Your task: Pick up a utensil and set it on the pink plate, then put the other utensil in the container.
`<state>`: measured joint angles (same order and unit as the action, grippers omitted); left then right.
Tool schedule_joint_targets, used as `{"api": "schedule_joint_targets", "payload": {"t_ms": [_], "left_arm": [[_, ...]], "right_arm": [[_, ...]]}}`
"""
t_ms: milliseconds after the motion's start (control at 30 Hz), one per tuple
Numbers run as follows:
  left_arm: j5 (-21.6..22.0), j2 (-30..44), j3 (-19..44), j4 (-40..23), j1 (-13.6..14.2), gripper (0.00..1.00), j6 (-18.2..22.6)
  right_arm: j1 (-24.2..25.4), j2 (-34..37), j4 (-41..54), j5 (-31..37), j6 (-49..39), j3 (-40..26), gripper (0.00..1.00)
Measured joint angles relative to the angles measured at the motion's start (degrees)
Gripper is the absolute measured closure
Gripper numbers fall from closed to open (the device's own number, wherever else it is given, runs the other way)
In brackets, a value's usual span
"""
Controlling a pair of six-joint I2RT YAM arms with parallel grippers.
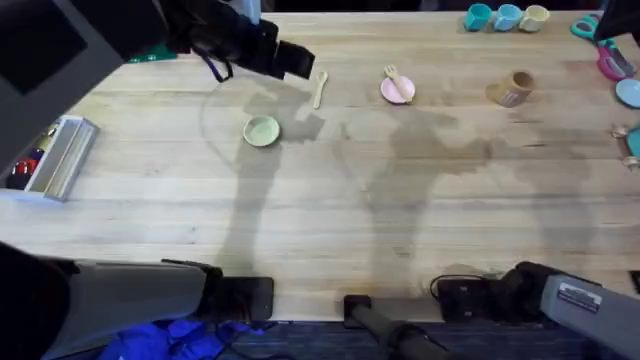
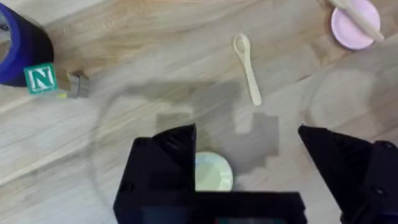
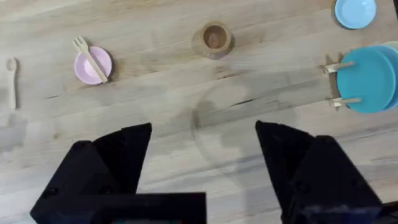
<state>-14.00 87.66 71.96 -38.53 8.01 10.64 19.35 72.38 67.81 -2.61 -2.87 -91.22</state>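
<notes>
Wooden fork (image 1: 396,78): it lies across the pink plate (image 1: 398,91), its tines past the rim toward 11 o'clock in the overhead view.
Wooden spoon (image 1: 320,87): it lies flat on the table (image 1: 330,210), at 9 o'clock from the pink plate and apart from it; the bowl end points to 12 o'clock.
Container (image 1: 511,89): the tan-brown cup sits at 3 o'clock from the pink plate, well apart; whether it stands or lies I cannot tell.
Left gripper (image 2: 247,168): the fingers are apart and hold nothing; it hangs above the table with the spoon ahead, near the yellow-green dish (image 1: 261,131).
Right gripper (image 3: 204,155): the fingers are spread wide and hold nothing; it is over bare wood near its base, at 6 o'clock from the container.
</notes>
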Motion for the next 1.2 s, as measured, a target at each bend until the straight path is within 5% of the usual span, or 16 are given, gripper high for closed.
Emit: {"api": "schedule_joint_targets", "payload": {"t_ms": [267,733,1200], "left_arm": [[0.33,2.96,0.31,5.04,0.66,0.007,-7.02],[9.16,19.78,14.1,1.18,9.97,0.007,-14.36],[10.27,26.57,14.1,0.6,11.56,0.006,-17.16]], "right_arm": [[0.0,0.0,0.34,-0.04,0.0,0.0,0.004],[0.0,0.0,1.56,-0.04,0.0,0.0,0.004],[0.0,0.0,1.7,-0.04,0.0,0.0,0.004]]}}
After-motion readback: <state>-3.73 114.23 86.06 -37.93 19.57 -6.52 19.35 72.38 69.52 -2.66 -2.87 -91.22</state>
